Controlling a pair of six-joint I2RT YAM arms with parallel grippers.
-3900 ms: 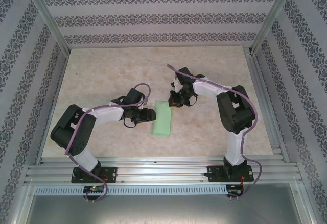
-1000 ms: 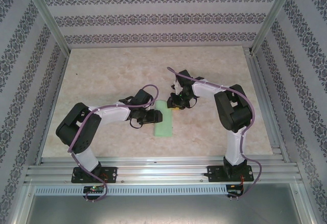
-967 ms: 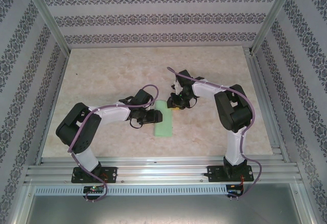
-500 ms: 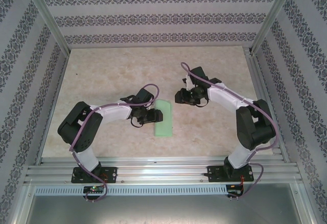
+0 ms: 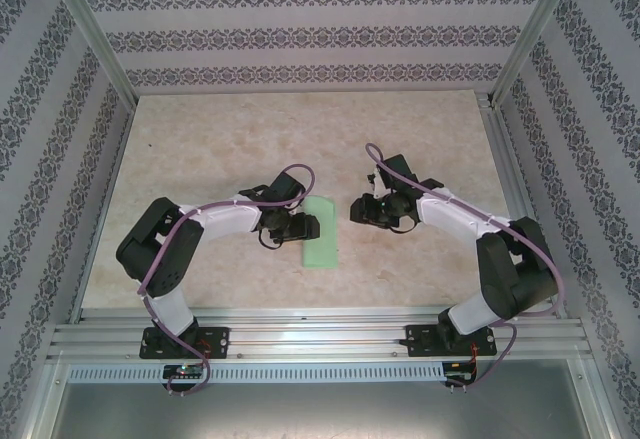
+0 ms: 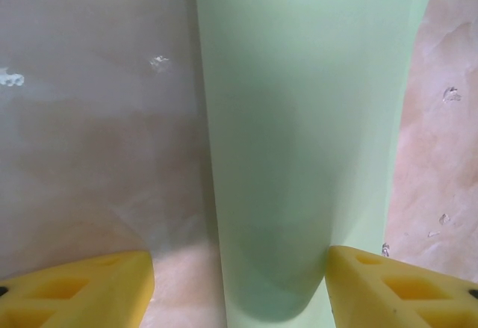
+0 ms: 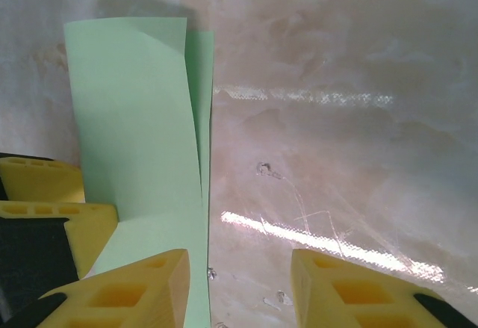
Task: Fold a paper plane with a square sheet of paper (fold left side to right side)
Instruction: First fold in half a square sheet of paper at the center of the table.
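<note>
The square sheet of paper [image 5: 322, 244], mint green, lies flat at the table's middle, folded over into a narrow strip rather than a paper plane. In the right wrist view the paper [image 7: 131, 111] shows its upper layer lying slightly askew over the lower one. My left gripper [image 5: 308, 227] is low over the strip's left side, open. Its yellow fingertips [image 6: 396, 283] stand wide apart with the paper [image 6: 299, 119] lying between them. My right gripper [image 5: 357, 209] hovers just right of the strip, open, with bare table between its fingers [image 7: 358, 283].
The marble-patterned table top [image 5: 220, 149] has free room at the back and on both sides. Patterned walls and an aluminium frame [image 5: 300, 331] enclose it. The left gripper's yellow fingers [image 7: 45, 186] show at the left edge of the right wrist view.
The right gripper has drawn back to the right, off the strip's far end, and its elbow has swung outward. The left gripper has moved a little to the right, over the strip, and the paper has barely moved.
</note>
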